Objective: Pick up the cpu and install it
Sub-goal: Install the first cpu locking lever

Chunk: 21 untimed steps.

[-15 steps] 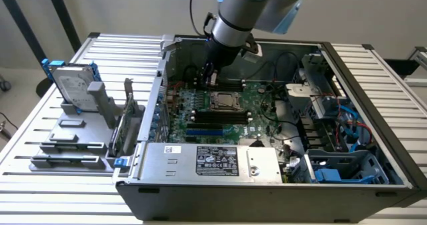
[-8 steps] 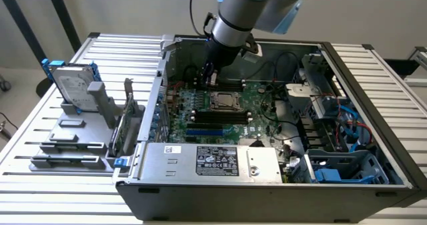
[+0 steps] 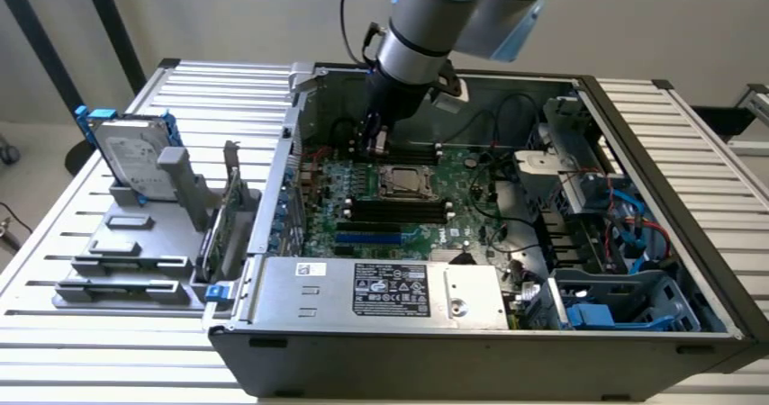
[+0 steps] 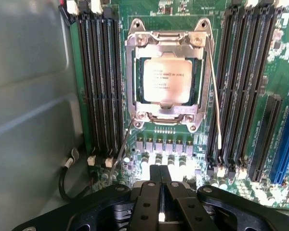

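The cpu (image 4: 167,81) sits flat in its socket frame (image 4: 133,77) on the green motherboard (image 4: 173,12), inside the open PC case (image 3: 481,360). The arm's (image 3: 415,27) jaws are closed on nothing, hanging just beside the socket's far side.

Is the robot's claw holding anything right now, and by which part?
Nothing. The black gripper is shut and empty; the small square silver-grey cpu lies in the metal socket frame, apart from it.
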Tool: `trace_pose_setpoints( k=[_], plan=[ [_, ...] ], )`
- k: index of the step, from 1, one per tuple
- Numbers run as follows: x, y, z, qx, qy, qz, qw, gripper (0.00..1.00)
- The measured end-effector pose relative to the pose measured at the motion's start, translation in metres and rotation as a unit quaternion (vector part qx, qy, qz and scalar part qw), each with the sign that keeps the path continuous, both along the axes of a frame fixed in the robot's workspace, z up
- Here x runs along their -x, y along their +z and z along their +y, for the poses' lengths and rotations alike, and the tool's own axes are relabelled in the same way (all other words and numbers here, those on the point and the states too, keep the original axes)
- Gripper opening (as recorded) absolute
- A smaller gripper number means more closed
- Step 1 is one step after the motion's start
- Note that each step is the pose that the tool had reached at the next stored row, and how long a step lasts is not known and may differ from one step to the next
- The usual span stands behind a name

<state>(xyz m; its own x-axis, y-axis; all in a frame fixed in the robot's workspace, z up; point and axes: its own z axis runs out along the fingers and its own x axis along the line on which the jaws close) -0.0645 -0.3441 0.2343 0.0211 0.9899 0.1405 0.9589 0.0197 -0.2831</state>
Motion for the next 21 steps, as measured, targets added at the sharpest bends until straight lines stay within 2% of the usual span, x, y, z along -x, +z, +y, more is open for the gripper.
trace_pose_setpoints(
  k=[6,10,15,21],
  plan=[
    [0.007,0.0,0.0,-0.0009,-0.024,0.0,0.9997,0.11],
    [0.009,0.0,0.0,-0.0009,-0.047,0.0,0.9989,0.11],
    [0.012,0.0,0.0,-0.001,-0.075,0.0,0.9972,0.11],
    [0.016,0.0,0.0,-0.0033,-0.105,0.0001,0.9945,0.11]
  ],
)
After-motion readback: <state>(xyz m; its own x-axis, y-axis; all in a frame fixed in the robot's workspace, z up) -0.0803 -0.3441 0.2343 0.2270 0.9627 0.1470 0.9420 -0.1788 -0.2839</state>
